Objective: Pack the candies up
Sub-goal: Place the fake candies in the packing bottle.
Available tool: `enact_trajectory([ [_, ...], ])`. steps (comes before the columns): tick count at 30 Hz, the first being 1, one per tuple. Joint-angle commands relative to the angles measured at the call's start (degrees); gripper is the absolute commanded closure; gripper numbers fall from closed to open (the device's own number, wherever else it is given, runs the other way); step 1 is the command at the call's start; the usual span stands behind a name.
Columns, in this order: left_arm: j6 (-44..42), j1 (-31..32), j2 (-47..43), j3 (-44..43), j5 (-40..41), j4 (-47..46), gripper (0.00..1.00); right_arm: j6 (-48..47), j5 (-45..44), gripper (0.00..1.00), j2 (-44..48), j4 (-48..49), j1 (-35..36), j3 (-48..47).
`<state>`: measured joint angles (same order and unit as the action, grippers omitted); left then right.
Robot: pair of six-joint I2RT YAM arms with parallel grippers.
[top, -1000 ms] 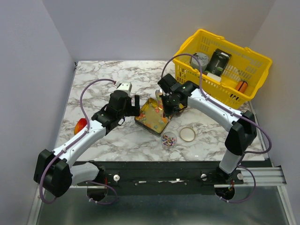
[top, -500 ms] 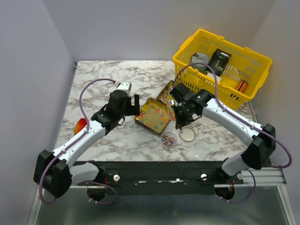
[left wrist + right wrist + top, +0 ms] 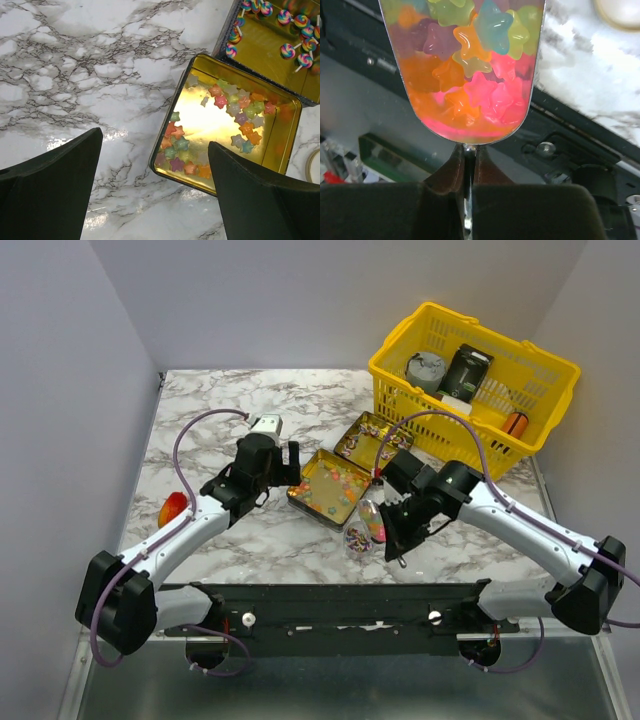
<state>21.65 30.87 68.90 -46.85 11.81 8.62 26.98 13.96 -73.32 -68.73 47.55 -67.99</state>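
Pinching a clear scoop [image 3: 465, 134] by its handle, the right tool [image 3: 465, 167] holds it full of star candies [image 3: 490, 25]. The left tool [image 3: 155, 142] gapes empty beside the gold tin [image 3: 200, 117].

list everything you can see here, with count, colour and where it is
star candies: many, mixed colours, in the square tin and the scoop
square tin: one, gold, table centre
lollipop tin: one, gold inside, just behind the square tin
lollipops: several, swirled, in the lollipop tin
clear cup: one, on the near side of the square tin
small sweets: many, purple, pink, white, in the cup
scoop: one, clear, full
white ring: one, on the table near the scoop
basket: one, yellow, far right
grey round item, black box, orange cylinder: one each, in the basket
orange-red lump: one, left edge of the table
left gripper: open, left of the square tin
right gripper: shut on the scoop's handle
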Motion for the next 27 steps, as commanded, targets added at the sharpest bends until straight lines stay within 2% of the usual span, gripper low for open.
enact_trajectory([
  [1, 1.11, -0.02, -0.08, 1.67, 2.34, -2.73, 0.01, 0.44, 8.1, 0.99, 1.69, 0.52, 0.61, 3.82],
  [11, 0.24, -0.02, -1.58, 2.73, 3.21, -2.73, 0.01, 1.93, 15.82, 0.99, -1.03, 4.21, 0.7, 7.42],
  [27, -0.12, -0.02, -0.26, 2.47, 3.39, -2.73, 0.01, 9.57, 26.55, 0.99, -3.32, 11.07, -0.7, 15.86],
])
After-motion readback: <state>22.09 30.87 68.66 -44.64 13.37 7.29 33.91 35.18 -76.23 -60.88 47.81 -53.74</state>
